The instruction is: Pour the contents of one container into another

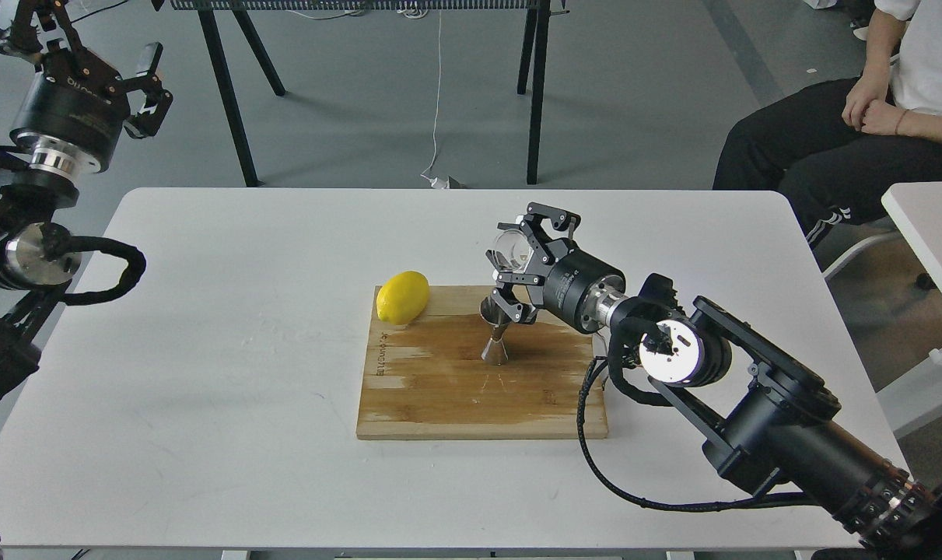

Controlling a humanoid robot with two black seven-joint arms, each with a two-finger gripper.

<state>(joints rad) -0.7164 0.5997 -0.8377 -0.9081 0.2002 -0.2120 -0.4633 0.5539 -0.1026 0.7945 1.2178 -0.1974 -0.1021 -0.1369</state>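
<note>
A small steel jigger [495, 342] stands upright on the wooden cutting board [439, 389]; its upper cone is partly hidden behind my right gripper. My right gripper [515, 260] hovers just above the jigger's mouth, shut on the tiny clear cup [511, 247], which is tilted partway with its mouth facing mostly up. My left gripper [101, 58] is raised at the far left, beyond the table, open and holding nothing.
A yellow lemon [402, 296] lies on the board's back left corner. The board shows a dark wet stain around the jigger. A seated person [867, 117] is at the back right, and black table legs [537, 93] stand behind the white table [206, 311].
</note>
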